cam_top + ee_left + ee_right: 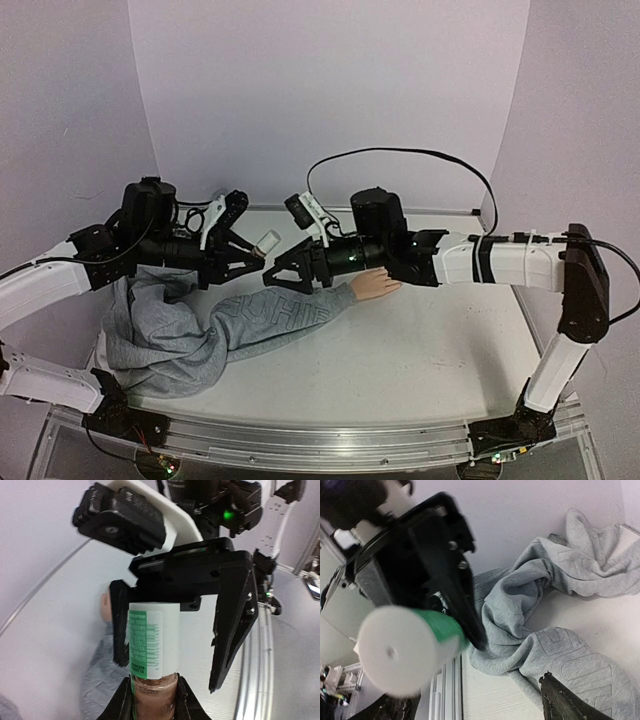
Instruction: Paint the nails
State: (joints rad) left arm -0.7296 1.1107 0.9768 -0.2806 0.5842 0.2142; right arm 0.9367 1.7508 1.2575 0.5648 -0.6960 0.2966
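My left gripper (250,255) is shut on a small nail polish bottle (152,695) of brownish polish, held above the table. Its white cap (268,240) with a green label points at the right gripper. My right gripper (281,266) is open; in the left wrist view its fingers (232,630) stand on either side of the cap (152,640) without closing on it. The cap fills the left of the right wrist view (395,650). The peach mannequin hand (375,285) lies under the right arm at the end of the grey sleeve (270,320). Its nails are too small to make out.
The grey sweatshirt (160,340) lies bunched at the table's left and shows in the right wrist view (545,630). White walls close the back and sides. A metal rail (320,440) runs along the near edge. A black cable (420,152) arcs above the right arm.
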